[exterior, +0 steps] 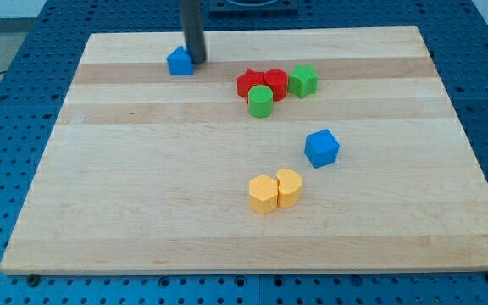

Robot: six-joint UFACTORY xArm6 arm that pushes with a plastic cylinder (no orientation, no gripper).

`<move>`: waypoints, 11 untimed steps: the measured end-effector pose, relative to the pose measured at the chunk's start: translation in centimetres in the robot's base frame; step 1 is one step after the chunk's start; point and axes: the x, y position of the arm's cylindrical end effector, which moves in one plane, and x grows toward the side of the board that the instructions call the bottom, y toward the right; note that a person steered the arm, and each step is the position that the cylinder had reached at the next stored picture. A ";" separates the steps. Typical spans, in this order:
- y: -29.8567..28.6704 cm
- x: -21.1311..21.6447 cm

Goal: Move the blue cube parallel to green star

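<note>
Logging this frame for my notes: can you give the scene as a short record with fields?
tip: my tip at the view's top left, touching the right side of a small blue block
blue cube: right of centre, alone
green star: right end of the upper cluster
cluster: two red blocks and a green cylinder beside the star
yellow blocks: pair touching, below the cube
surface: wooden board

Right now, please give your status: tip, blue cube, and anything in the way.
My tip at the view's top, touching small blue block. Blue cube untouched, mid-board. Green star above it, beside red blocks. Nothing between cube and star.
</note>
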 end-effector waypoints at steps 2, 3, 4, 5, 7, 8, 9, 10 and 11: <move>-2.7 2.4; -5.0 2.5; -8.3 3.5; -10.1 0.7; -0.8 -1.3; 13.8 2.1; 25.4 9.3; 24.2 18.5; 22.8 20.5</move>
